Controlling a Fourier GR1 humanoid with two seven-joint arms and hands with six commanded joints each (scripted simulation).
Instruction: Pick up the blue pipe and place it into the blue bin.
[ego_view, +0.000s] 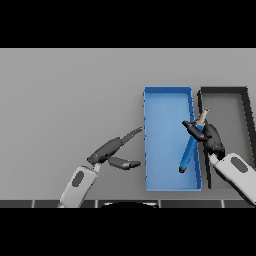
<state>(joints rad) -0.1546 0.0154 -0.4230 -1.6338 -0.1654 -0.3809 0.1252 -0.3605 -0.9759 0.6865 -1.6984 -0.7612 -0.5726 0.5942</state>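
Two arms in shot, both cased in pale white-grey shells, each forearm carrying a dark oval inset. The left robot hand (111, 151) is charcoal, with slim tapered fingers and a thick rounded thumb. The right robot hand (212, 140) matches it: dark, glossy, chunky at the wrist.

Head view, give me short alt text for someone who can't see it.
The right hand holds the blue pipe tilted over the blue bin, beside a black bin. The left hand rests open on the grey table.
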